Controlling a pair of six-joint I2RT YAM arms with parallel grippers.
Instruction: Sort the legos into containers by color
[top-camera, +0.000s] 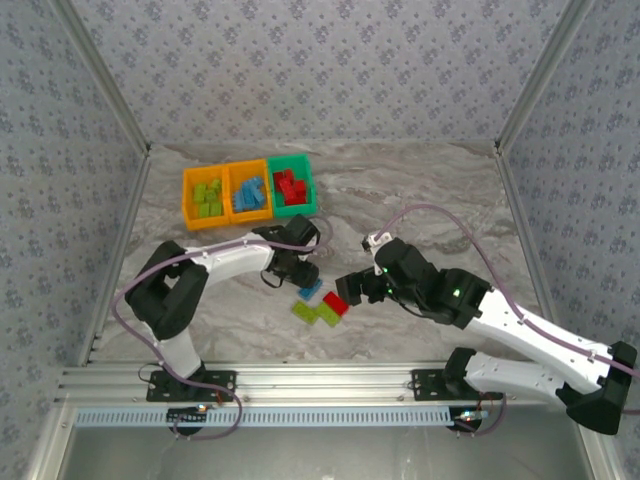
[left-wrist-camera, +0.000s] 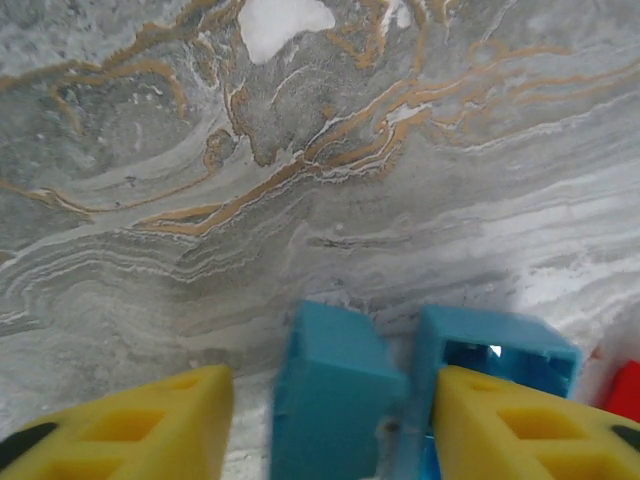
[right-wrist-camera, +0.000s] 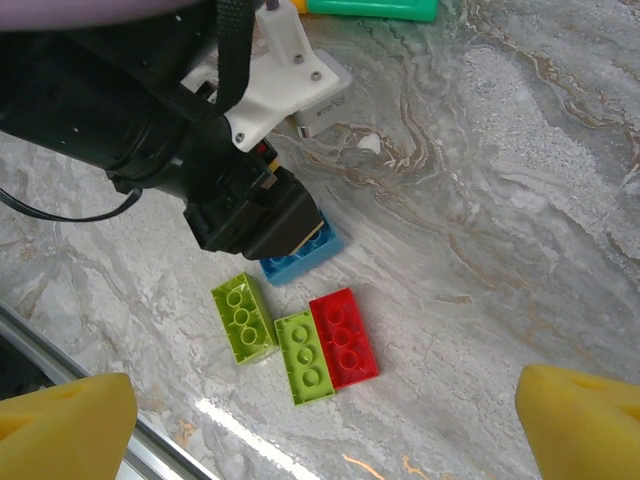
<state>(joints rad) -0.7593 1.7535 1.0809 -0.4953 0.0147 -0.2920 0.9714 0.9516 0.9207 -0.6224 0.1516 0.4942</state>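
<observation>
Left gripper (left-wrist-camera: 325, 435) is spread open, yellow plastic fingertips (left-wrist-camera: 130, 420) straddling a small boxy light-blue plastic lego (left-wrist-camera: 335, 375) on the veined marble-look tabletop (left-wrist-camera: 300, 150), not squeezing it I think. Right gripper (right-wrist-camera: 325, 425) gapes wide, empty.

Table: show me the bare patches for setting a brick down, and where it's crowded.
Free: the table right of the containers up to the side wall, and the near strip between the arm bases. Crowded: the centre, where the left gripper and right gripper flank the loose legos.
</observation>
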